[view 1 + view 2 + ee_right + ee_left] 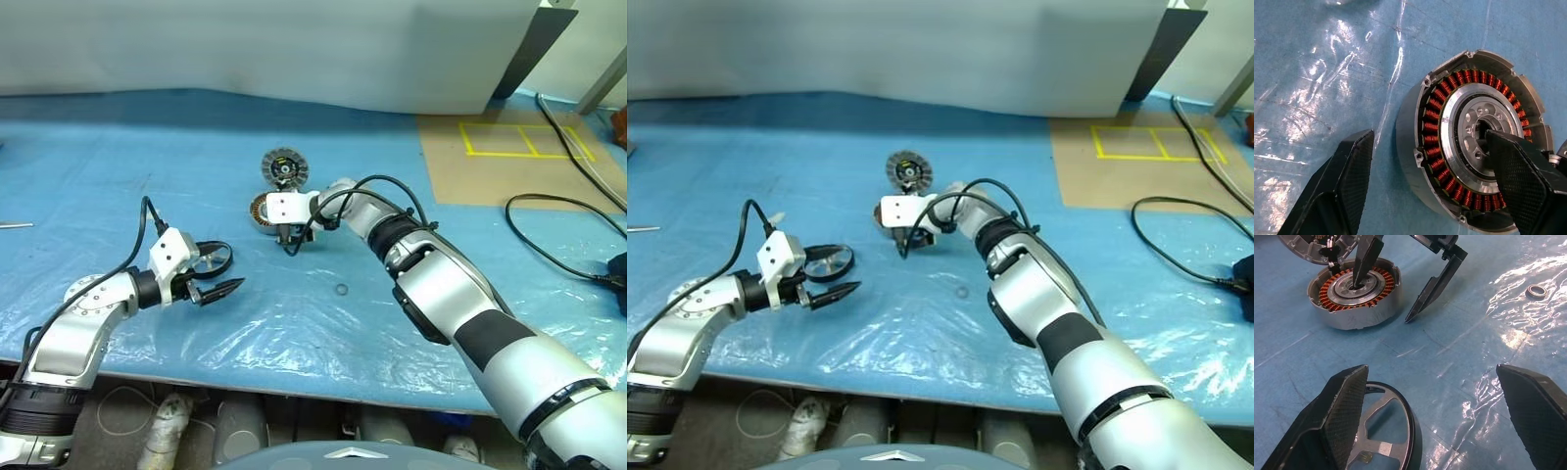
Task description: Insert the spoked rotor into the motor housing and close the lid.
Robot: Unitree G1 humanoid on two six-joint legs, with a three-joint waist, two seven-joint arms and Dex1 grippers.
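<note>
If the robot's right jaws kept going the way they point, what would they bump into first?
Probably the housing. The right gripper hangs open right over it, one finger aimed into its centre hole, the other outside its wall. Whether they already touch is unclear.

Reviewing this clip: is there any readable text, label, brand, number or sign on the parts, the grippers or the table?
None can be read.
motor housing: copper windings and bare metal, no lettering.
lid: a small yellow mark at the black centre, too small to read.
spoked rotor: no marking visible.
brown board: yellow taped rectangles, an outline, not text.
</note>
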